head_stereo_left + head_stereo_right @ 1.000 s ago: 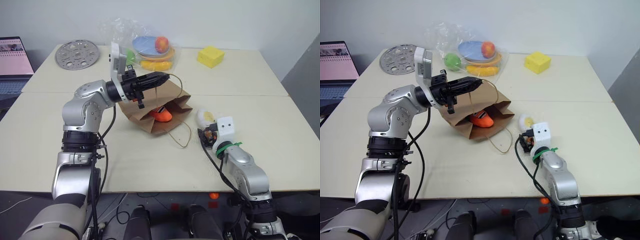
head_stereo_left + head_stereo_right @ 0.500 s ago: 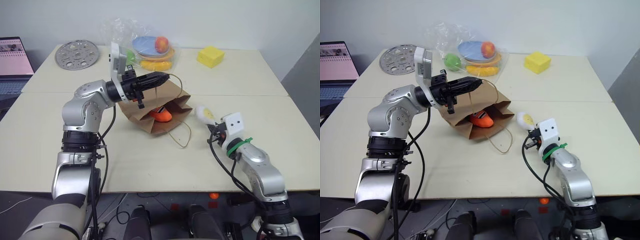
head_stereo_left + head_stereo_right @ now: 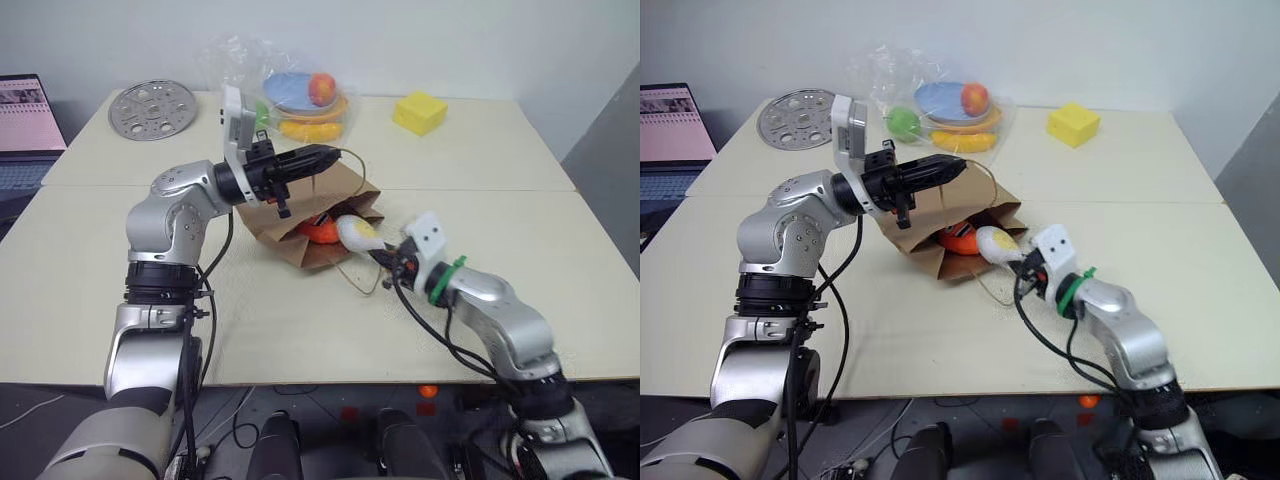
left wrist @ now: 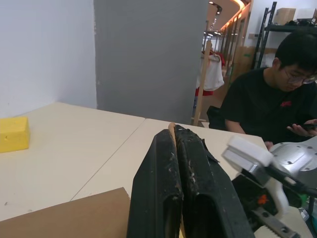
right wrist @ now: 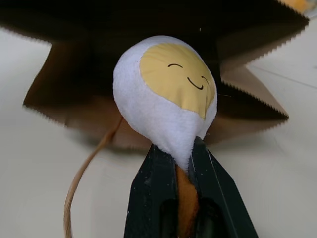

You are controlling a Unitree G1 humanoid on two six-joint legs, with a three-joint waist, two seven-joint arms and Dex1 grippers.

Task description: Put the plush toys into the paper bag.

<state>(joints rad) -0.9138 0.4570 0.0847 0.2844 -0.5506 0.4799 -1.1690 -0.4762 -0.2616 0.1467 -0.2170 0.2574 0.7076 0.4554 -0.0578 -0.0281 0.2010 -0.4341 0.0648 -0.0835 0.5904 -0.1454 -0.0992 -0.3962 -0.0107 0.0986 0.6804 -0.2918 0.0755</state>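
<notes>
Starting on your left, the left gripper (image 3: 325, 155) has its two black fingers pressed together on the thin upper handle (image 4: 171, 130) of the paper bag (image 3: 288, 228), and it holds that loop raised above the table (image 3: 90, 290); the reason, as I judge it, is to pull the top wall of the bag up so the mouth gapes toward the right arm, because a bag lying on its side would otherwise fall flat; you can see the orange carrot (image 3: 320, 230) already lying just inside that mouth, so one toy is in; the lower handle (image 3: 368, 272) trails loose on the table in front of the opening; moving right, the right gripper (image 3: 385, 255) is pinching the white egg (image 3: 359, 233) by its narrow lower end, with the brown legs caught between the fingers, so the round body with the yellow face sticks out ahead of the fingertips and can lead the way in; the egg hangs just at the lip of the bag, beside the carrot, above the table and not yet inside; in my judgement, you need only carry it a little deeper before letting go.
</notes>
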